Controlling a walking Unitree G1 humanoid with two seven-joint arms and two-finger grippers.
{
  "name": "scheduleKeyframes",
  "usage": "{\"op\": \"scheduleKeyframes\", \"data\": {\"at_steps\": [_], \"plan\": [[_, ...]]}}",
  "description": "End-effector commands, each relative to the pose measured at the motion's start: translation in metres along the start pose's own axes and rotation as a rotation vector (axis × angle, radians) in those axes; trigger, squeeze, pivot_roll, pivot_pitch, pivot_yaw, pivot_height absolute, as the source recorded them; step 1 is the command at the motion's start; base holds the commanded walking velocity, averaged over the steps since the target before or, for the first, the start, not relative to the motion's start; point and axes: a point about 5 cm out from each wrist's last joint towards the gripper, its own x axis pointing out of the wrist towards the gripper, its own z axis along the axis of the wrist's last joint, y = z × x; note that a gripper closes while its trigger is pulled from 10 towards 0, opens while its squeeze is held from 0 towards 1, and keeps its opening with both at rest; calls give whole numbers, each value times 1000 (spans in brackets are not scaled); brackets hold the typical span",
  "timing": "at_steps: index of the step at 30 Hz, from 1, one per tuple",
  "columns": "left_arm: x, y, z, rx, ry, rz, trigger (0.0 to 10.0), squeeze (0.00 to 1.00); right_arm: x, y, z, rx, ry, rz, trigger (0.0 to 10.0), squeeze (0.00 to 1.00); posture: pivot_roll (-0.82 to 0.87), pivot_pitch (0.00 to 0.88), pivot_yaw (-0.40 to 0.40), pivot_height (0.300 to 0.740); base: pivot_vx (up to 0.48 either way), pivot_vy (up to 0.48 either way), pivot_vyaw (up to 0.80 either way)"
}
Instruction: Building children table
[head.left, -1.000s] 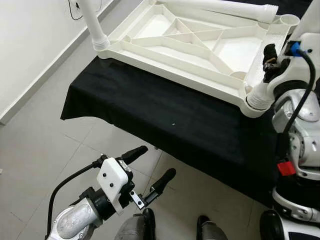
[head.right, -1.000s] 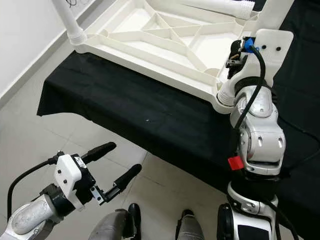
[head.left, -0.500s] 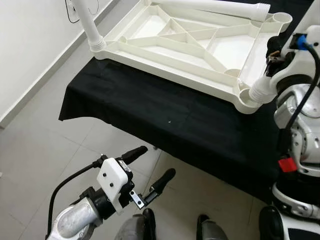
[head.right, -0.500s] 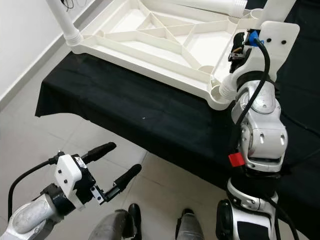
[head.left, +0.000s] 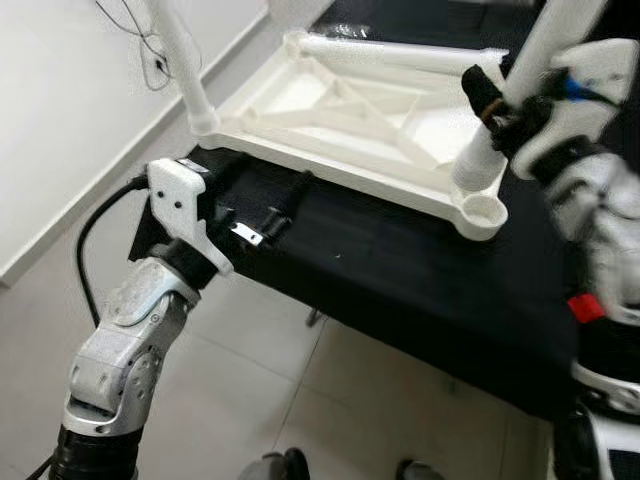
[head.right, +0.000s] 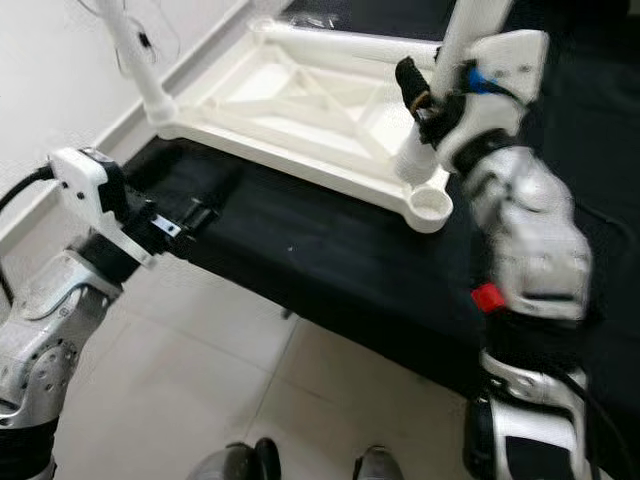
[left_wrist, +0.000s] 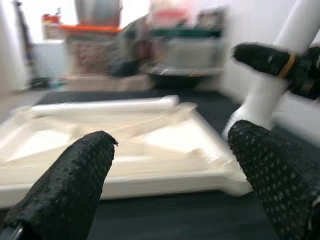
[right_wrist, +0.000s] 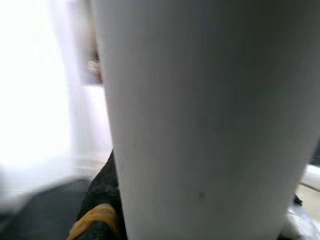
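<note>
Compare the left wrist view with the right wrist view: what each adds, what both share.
Left wrist view: the open left gripper, the upturned tabletop on the black cloth, and a loose leg lying along its far edge. Right wrist view: a close-up of the held leg against a bright, blurred background. Both: the held leg, clamped by the right gripper, and the yellow band on its finger.

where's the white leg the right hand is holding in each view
Left eye view: white leg upper right, above the tabletop's corner socket.
Right eye view: upper middle, in the right hand.
Left wrist view: far right, past the left hand.
Right wrist view: close up.
Shared landmark: white tabletop.
</note>
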Motion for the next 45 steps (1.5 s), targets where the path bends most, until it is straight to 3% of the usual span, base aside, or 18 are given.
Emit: {"op": "scheduleKeyframes", "data": {"at_steps": [1,3,6,7,11,14,18,21,27,28,31,35,45], "plan": [[2,-8,7,-25,-21,-65,10000,0,-2,18,-1,50,3,172,10000,0,-10,74,40,740,0,0,0],[4,-9,8,-33,-24,-79,10000,0,-3,23,-4,65,24,221,10000,0,-12,71,38,740,0,0,0],[8,-18,9,-30,-7,-185,10000,0,-4,53,-53,39,267,347,10000,0,-14,42,25,740,0,0,0],[9,-20,8,-33,4,-206,10000,0,-2,60,-69,43,327,339,10000,0,-13,39,25,740,0,0,0],[11,-24,7,-52,13,-241,10000,0,4,71,-94,62,405,281,10000,0,-10,30,22,740,0,0,0],[11,-29,2,-76,47,-258,10000,0,3,80,-127,21,531,215,10000,0,-9,19,18,740,0,0,0],[11,-28,0,-74,56,-247,10000,0,1,81,-134,0,564,207,10000,0,-8,21,16,740,0,0,0],[18,-20,-3,-52,42,-113,10000,0,-11,81,-150,-78,635,204,10000,0,-10,31,12,740,0,0,0],[20,-14,-3,-50,25,-51,10000,0,-16,76,-155,-131,662,187,10000,0,-12,33,11,740,0,0,0],[22,-7,2,-65,-10,6,10000,0,-20,65,-159,-182,693,121,10000,0,-15,32,12,740,0,0,0],[22,-7,2,-65,-10,6,10000,0,-20,65,-159,-182,693,121,10000,0,-15,32,12,740,0,0,0],[23,-6,2,-87,-22,22,10000,0,-24,53,-164,-218,715,25,10000,0,-15,29,15,740,0,0,0],[19,-3,-9,-97,19,67,10000,0,-25,53,-166,-227,711,14,10000,0,-19,28,19,740,0,0,0]]}}
